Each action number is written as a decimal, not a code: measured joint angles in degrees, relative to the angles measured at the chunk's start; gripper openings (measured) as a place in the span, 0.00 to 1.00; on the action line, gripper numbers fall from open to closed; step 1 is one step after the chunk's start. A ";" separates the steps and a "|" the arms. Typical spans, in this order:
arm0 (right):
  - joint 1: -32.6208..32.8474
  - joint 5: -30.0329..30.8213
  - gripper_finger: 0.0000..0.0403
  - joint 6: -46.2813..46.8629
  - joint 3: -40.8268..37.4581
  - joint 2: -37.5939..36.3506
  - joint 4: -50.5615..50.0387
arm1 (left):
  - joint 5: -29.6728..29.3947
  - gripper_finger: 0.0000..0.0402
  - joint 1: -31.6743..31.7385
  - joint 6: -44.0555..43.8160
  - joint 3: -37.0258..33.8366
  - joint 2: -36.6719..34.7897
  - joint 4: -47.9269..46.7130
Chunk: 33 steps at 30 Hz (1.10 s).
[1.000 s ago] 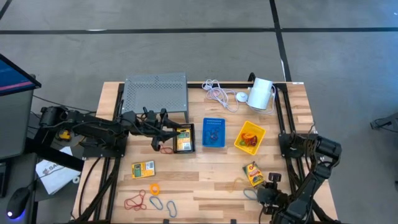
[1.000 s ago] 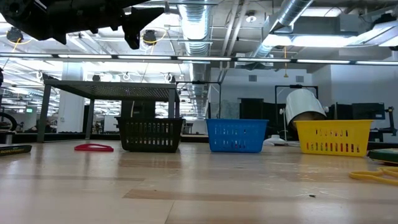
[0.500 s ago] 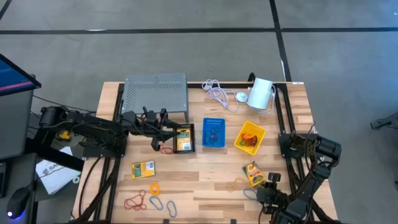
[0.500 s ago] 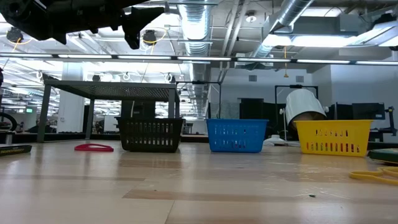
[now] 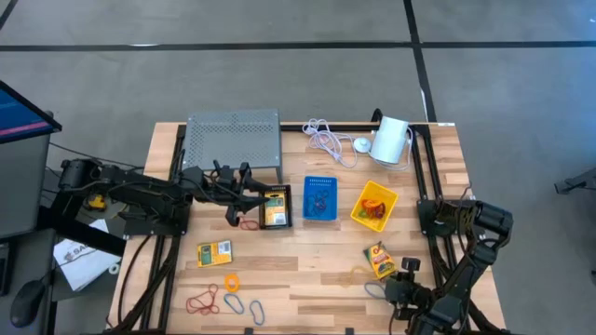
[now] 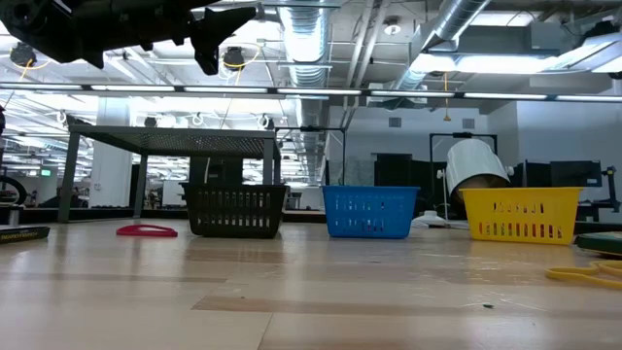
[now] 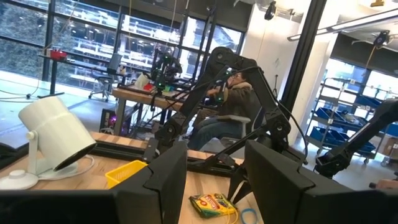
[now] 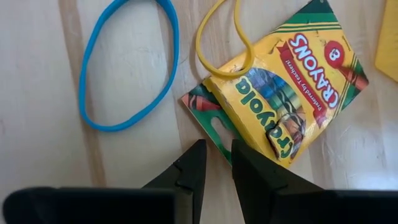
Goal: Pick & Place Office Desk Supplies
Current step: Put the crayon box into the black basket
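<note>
On the left, the left gripper [image 5: 244,200] hangs above the table [image 5: 307,256] just left of the black bin [image 5: 276,206], its fingers parted and holding nothing. A crayon box [image 5: 273,208] already lies in that bin, and a red rubber band [image 5: 249,223] lies on the table beside its near left corner. Nearer, a second crayon box [image 5: 213,252] lies flat, with orange, red and blue rubber bands [image 5: 217,298] scattered by the near edge.

In the middle stands the blue bin [image 5: 320,198], then the yellow bin [image 5: 374,206] with small items inside.

On the right, a third crayon box [image 8: 283,104] lies flat near the table's near edge, with a yellow rubber band [image 8: 219,37] draped over one corner and a blue rubber band [image 8: 127,65] just beside it. The right gripper [image 8: 214,163] hovers low over this box's corner, fingers nearly together and empty.

The box looks light, stiff cardboard, likely best pinched across its narrow width. The bands are limp and thin, likely needing a pinch right at the table surface.
</note>
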 joint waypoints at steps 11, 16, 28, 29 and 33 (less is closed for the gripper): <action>-0.57 -0.60 0.01 0.42 -0.11 0.14 -0.10 | 0.09 0.39 0.00 0.00 0.00 0.00 -0.01; -1.02 -0.93 0.00 0.22 0.78 0.31 -1.68 | -0.13 0.39 0.00 0.00 0.00 0.00 0.25; -1.05 -4.01 0.01 -1.46 2.91 0.53 -4.53 | -0.11 0.39 0.00 0.00 0.00 0.00 0.39; -1.05 -4.05 0.01 -1.62 2.91 0.51 -4.53 | -0.11 0.39 0.00 0.00 0.00 0.00 0.38; -1.05 -4.14 0.06 -2.71 2.94 0.42 -4.63 | -0.10 0.39 0.00 -0.01 0.00 0.00 0.37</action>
